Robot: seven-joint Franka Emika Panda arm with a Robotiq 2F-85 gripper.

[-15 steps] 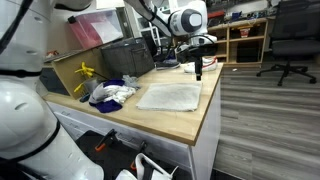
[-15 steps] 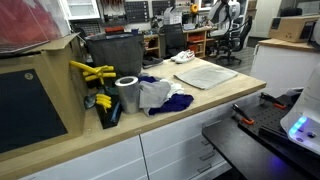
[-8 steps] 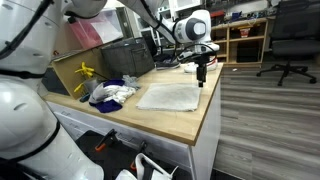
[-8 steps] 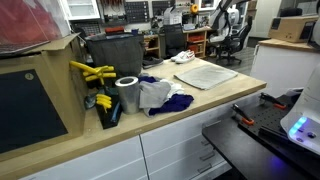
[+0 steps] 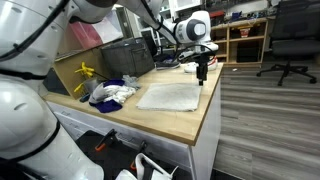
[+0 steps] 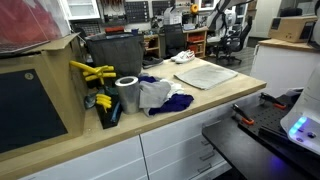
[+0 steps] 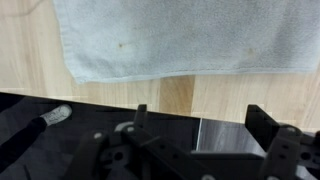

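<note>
Gripper [image 5: 201,72]: jaws apart, nothing held, hung above the counter [image 5: 200,115] end.
Towel [image 5: 170,96]: spread flat on counter, just beside gripper.
Relation: in wrist view, towel edge is seen running crosswise just beyond the gripper.

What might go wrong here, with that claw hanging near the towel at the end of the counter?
1. The open gripper hangs beside the towel, not over it. Coming straight down, its fingers would likely strike the bare wooden counter.
2. The wrist view shows the counter's edge close by, so a pull on the towel that way might drag it off onto the floor.
</note>
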